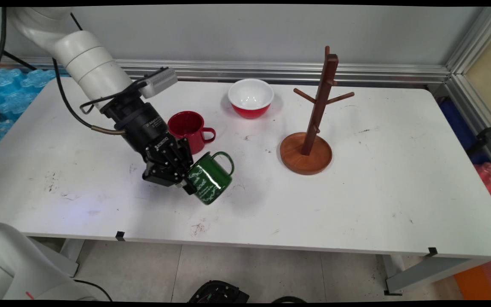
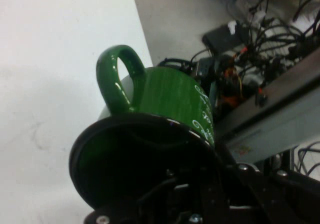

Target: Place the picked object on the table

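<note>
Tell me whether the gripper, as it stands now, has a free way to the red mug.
Probably not as it stands: the gripper is shut on the green mug, held tilted above the table. The red mug stands right behind it, with nothing between them, but the fingers are occupied.

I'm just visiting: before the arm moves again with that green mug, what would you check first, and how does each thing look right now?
1. Grasp: the gripper is shut on the green mug's rim. Ok.
2. Mug clear of the table: it hangs tilted, a shadow beneath it. Looks ok.
3. Handle free: the mug's handle points away from the gripper, unobstructed. Ok.
4. Red mug close behind the gripper: whether they touch, cannot tell.
5. Wooden mug tree upright, pegs bare. Ok.
6. Red bowl stands apart near the wall. Ok.
</note>
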Robot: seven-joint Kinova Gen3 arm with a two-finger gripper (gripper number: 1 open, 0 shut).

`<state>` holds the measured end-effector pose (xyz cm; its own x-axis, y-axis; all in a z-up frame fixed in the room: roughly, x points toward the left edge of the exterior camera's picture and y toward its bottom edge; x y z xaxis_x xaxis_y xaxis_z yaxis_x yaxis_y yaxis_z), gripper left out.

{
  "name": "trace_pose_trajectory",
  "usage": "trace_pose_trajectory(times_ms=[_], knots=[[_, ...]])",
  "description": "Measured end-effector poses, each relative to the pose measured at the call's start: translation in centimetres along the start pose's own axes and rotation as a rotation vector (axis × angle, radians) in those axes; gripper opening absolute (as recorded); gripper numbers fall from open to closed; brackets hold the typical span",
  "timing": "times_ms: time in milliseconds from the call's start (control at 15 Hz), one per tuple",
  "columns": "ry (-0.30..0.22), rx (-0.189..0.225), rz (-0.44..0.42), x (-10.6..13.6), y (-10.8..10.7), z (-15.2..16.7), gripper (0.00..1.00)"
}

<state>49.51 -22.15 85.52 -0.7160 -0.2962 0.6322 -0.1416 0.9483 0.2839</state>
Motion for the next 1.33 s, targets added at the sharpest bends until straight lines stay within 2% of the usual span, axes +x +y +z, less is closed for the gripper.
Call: trace_pose_trajectory(times_ms=[733, 1333], knots=[[-0.151, -0.009, 0.041, -0.9, -1.3, 0.6, 0.0], [-0.295, 0.034, 0.123, -1.0, -3.3, 1.1, 0.0]])
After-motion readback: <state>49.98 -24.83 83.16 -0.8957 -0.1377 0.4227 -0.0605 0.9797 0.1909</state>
